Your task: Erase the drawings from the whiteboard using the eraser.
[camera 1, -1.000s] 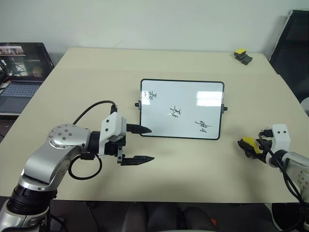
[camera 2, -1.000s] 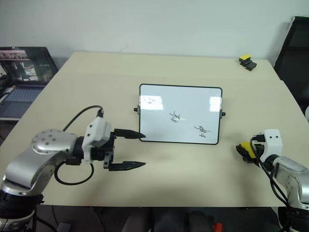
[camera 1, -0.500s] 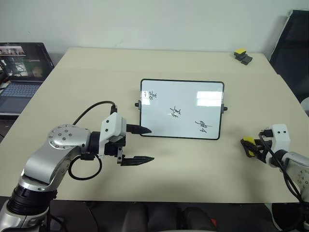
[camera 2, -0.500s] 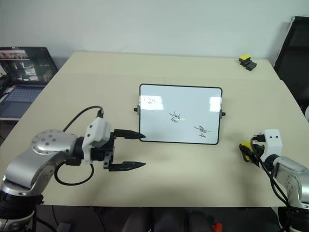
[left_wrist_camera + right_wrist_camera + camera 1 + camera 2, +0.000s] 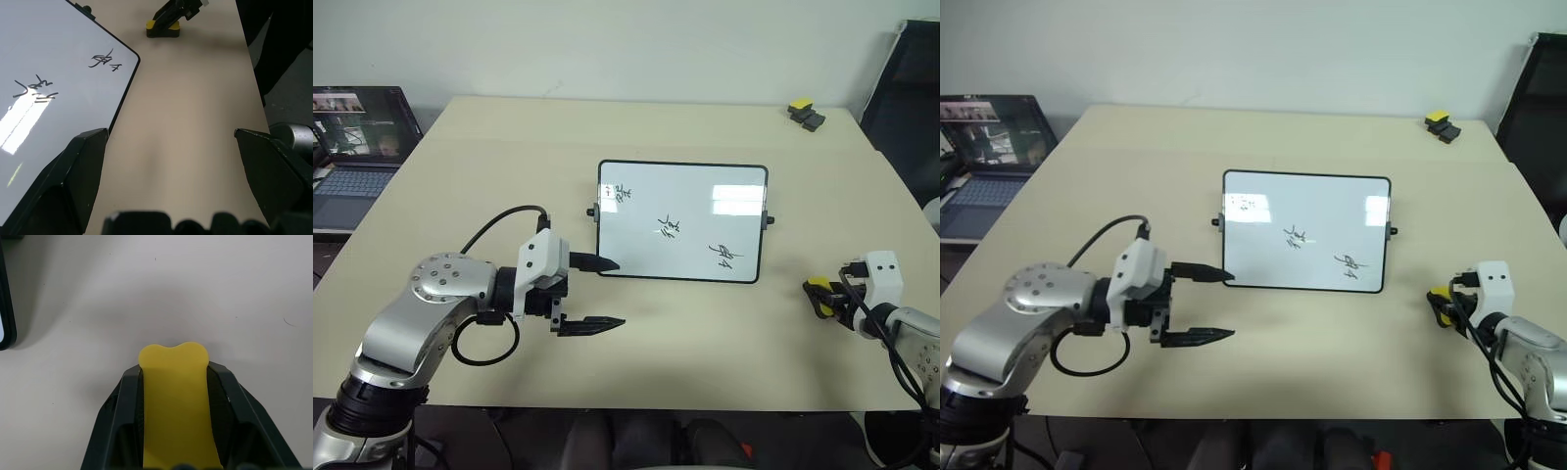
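Yellow eraser (image 5: pixel 175 406) squeezed between the right gripper (image 5: pixel 824 299) fingers — clamped tight, whiteboard (image 5: pixel 681 221) well off toward the left gripper (image 5: pixel 603 292) — fingers spread, empty

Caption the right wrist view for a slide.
Right gripper fingers shut on the yellow eraser above the table.

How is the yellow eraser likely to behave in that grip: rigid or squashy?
Probably squashy: the eraser bulges past the right gripper, its end pinched into two lobes. Likely light, being small. Its soft faces should resist slipping.
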`<state>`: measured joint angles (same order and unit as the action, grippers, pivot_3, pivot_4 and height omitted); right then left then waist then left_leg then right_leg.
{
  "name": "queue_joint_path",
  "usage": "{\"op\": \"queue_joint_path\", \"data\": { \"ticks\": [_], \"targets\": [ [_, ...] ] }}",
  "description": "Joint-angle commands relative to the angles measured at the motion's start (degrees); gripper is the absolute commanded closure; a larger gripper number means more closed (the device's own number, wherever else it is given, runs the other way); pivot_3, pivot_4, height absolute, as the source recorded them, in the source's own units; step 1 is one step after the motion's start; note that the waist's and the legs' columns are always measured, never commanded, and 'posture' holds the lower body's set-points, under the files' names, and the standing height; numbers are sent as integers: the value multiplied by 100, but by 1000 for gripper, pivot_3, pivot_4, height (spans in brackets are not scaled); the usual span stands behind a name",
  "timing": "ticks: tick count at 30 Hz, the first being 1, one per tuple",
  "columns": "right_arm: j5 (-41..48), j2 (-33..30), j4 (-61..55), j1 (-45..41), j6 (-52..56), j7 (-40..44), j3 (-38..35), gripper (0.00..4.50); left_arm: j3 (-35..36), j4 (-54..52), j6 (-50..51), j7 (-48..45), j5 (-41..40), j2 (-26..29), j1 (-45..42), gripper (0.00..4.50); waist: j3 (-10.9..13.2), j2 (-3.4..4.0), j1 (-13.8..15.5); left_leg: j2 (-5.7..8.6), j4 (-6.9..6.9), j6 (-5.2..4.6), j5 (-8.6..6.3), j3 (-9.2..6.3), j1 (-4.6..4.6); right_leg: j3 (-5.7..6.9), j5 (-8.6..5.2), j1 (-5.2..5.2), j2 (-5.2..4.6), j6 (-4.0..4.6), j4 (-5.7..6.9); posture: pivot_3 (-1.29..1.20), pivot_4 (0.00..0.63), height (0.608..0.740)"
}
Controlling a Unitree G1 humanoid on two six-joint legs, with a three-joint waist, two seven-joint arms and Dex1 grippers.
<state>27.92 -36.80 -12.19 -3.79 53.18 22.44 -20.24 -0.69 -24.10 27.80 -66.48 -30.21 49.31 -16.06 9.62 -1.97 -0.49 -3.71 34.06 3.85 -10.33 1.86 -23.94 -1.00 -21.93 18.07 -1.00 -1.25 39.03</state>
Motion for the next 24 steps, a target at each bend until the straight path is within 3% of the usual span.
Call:
{"op": "queue_joint_path", "data": {
  "ticks": [1, 15, 24],
  "targets": [
    [29, -80, -370, -22, -150, 22, -263, 3125, 206, -52, -83, 116, -11, 10, 25, 0, 0, 0, 0, 0, 0, 0, 0, 0, 0, 0, 0, 0, 0, 0, 0, 0, 150, 740],
    [-116, -209, -1628, 632, -923, 312, -313, 3126, 1046, -15, 146, 1825, 24, -622, 290, 0, 2, 0, 8, 0, 2, 0, 0, -5, -1, 1, 0, 0, -1, 0, 1, 0, 150, 740],
    [-121, -191, -1643, 402, -1108, 520, -89, 3126, 1127, -185, 357, 1976, -124, -561, 399, 0, 2, 1, 0, -1, 2, 1, 0, -5, 0, 2, 0, -1, -1, 0, 2, 0, 150, 740]
  ]
}}
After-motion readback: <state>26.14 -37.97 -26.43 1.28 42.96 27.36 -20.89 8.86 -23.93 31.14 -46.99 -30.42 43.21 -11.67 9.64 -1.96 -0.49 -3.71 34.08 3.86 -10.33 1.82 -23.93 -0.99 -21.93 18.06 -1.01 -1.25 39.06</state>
